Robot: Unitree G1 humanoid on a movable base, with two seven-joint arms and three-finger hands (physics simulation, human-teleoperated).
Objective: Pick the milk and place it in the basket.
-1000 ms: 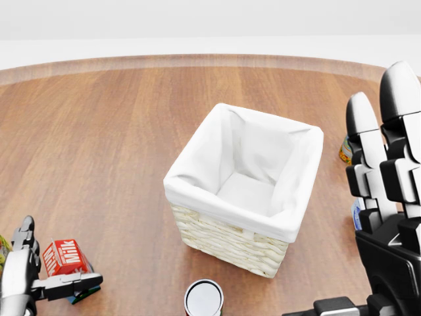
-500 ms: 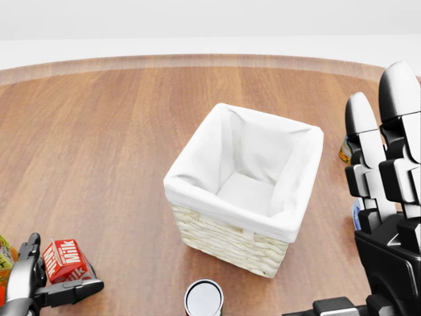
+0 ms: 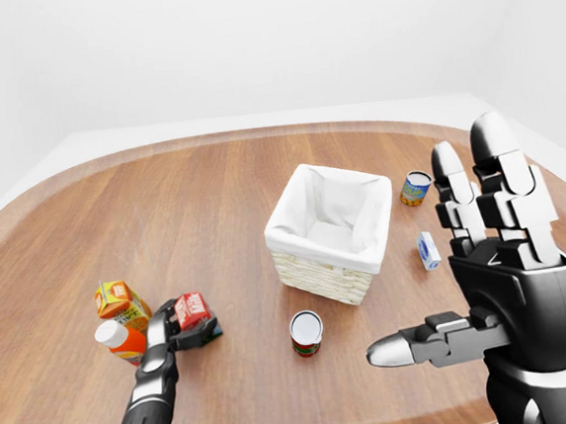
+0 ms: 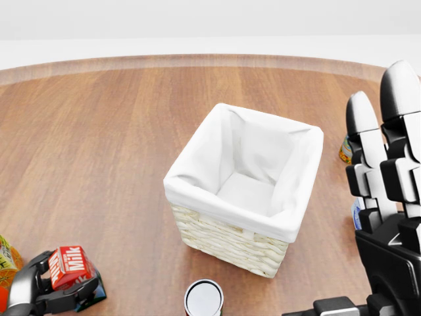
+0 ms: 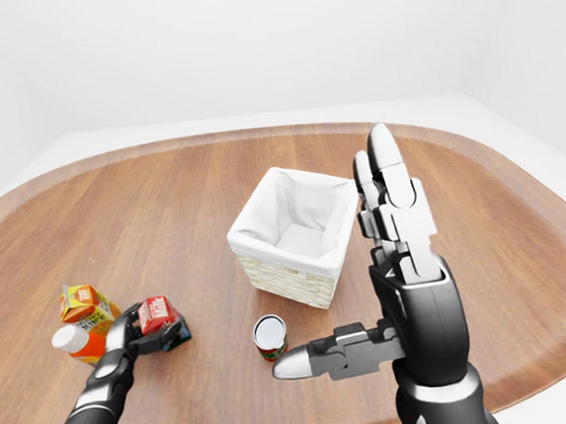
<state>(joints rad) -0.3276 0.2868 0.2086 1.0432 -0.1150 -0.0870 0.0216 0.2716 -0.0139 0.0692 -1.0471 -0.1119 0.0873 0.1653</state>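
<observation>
Since a moment ago the left hand (image 4: 49,289) has dropped lower in the head view and drawn in around the milk (image 4: 70,266), so that its dark fingers (image 4: 72,297) now sit under and beside the small red carton where before they stood more apart from it. Whether they truly clamp it I cannot tell; the hand is cut by the picture's edge and the contact is hidden. The carton lies tilted on the wooden table (image 4: 118,131), between the fingers and thumb, with an orange juice box (image 3: 118,299) and an orange bottle (image 3: 116,340) close on the hand's outer side. It is likely light, stiff card with smooth printed faces, a little slippery and easy to dent, so a hold across its two broad flat sides, low on the body, seems best. The basket (image 4: 227,243), woven pale wicker with a loose white cloth liner, stands well off toward the hand's inner side, a tin can (image 4: 204,299) between. The right hand (image 3: 485,254) is raised, fingers spread and straight, thumb out, holding nothing.
</observation>
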